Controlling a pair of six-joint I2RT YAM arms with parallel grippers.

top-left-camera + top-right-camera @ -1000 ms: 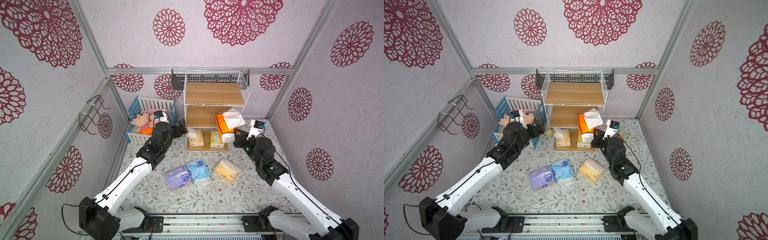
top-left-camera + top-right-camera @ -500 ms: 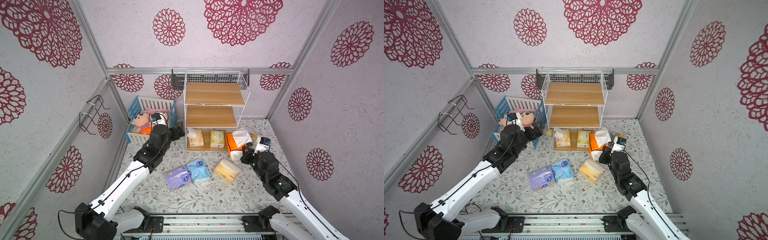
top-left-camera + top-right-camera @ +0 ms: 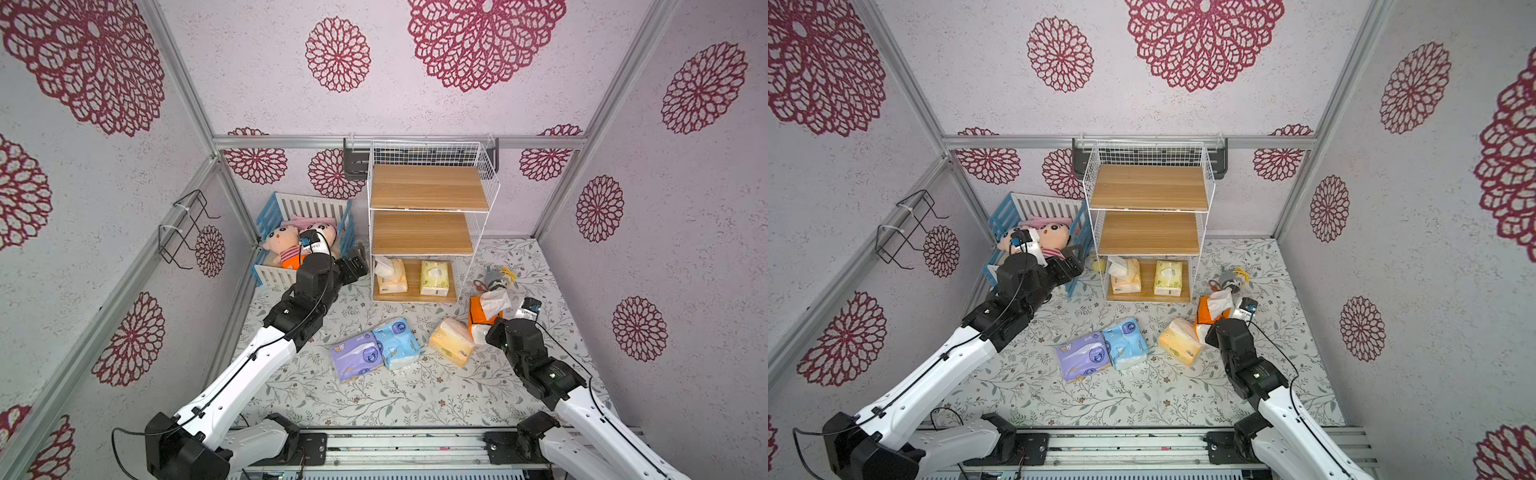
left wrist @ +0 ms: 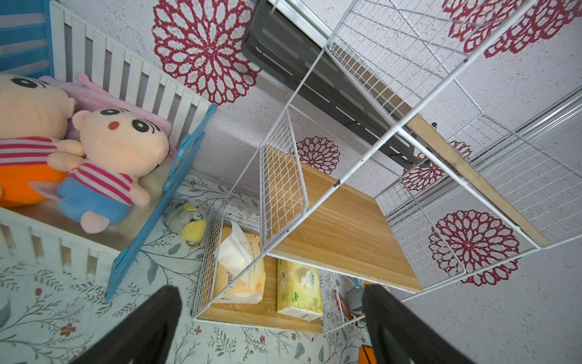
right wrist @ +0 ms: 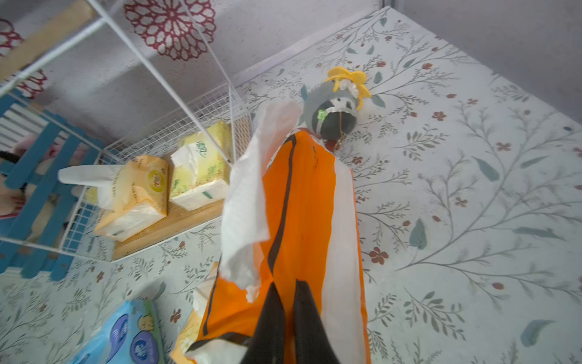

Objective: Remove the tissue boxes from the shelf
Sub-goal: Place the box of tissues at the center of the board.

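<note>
Setting down the orange-and-white pack (image 5: pixel 302 205), to judge by the layout: clear of the shelf (image 3: pixel 428 232), held by one end over the floral mat (image 3: pixel 374 395), just beside the yellow-orange pack (image 3: pixel 451 343), far end pointing toward a small grey plush toy (image 5: pixel 337 110). Best done by lowering slowly until the pack's long side meets the mat, then releasing only once fully supported. Avoid nudging the yellow-orange pack sideways, and mind the loose white tissue (image 5: pixel 248 195) trailing from the slit.

Right gripper (image 5: pixel 286 286): pressed almost together, pinching the orange-and-white pack at its near end. Possibly gripping only a fold of wrapper rather than the whole body; hard to tell with the fingers (image 5: pixel 271 315) covering the spot, so no quick swings.

Left gripper (image 4: pixel 271 291): spread wide, holding nothing, touching nothing, poised before the shelf's lowest tier. Lying there side by side, apart from each other: cream-yellow pack (image 4: pixel 239 277) with tissue sticking up, and pale green pack (image 4: pixel 297 290). Upper two boards bare. Flat on the mat, touching each other and well apart from the shelf: purple pack (image 3: pixel 359 359) and light blue pack (image 3: pixel 397 343).

For the following grab, probably worth entering level under the middle board, closing across the cream-yellow pack's narrow width below its tissue, and drawing straight out clear of the wire side.
</note>
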